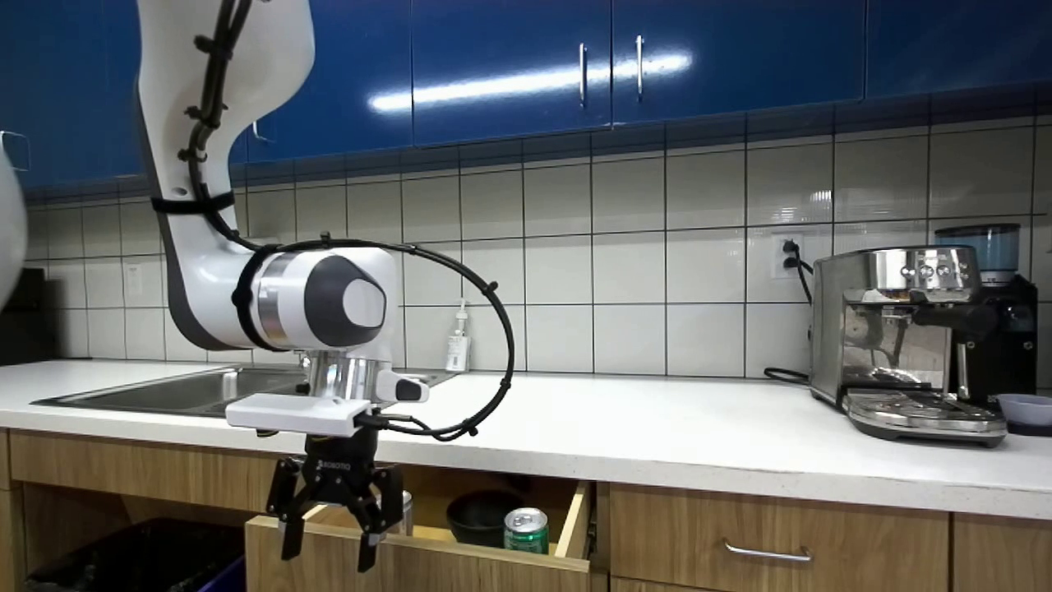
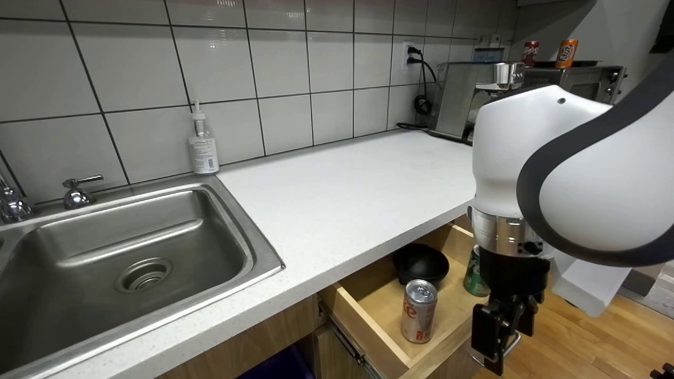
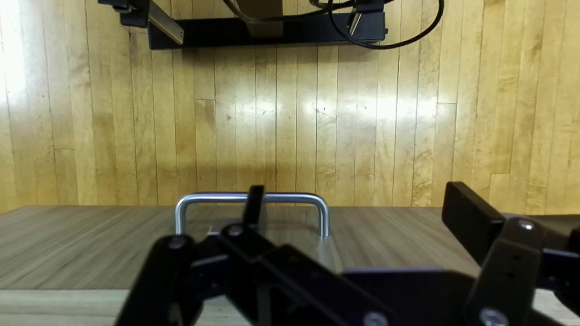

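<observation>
- Far left, one steel sink, set into one white counter.
- Next comes my one claw, unclenched and pointing down, its two fingers spread well apart, at the front of one pulled-out drawer.
- That drawer carries one metal handle on its face; in the wrist view one of my fingers crosses it, and I cannot tell whether they touch.
- Inside the drawer, in order: one pale can with red lettering, one black bowl, one green can. Both cans stand upright.
- One soap bottle stands by the sink's back corner, against the tiles.
- Further right, one closed drawer.
- Far right, one coffee machine and one small purple cup.
- In an exterior view, two more cans, one dark red and one orange, up on one oven.
</observation>
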Robot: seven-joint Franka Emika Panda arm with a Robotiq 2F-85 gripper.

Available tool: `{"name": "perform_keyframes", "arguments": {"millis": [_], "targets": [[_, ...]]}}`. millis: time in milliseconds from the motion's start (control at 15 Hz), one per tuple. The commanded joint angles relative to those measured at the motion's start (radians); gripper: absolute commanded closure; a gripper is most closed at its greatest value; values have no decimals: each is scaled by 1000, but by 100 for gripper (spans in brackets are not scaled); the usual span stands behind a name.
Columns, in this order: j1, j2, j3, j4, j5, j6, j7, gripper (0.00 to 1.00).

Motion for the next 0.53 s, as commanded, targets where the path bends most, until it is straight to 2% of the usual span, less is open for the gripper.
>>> {"name": "perform_keyframes", "arguments": {"millis": [0, 467], "targets": [[-7, 39, -1, 32, -29, 30, -8, 0], [2, 83, -18, 39, -83, 120, 32, 0]]}}
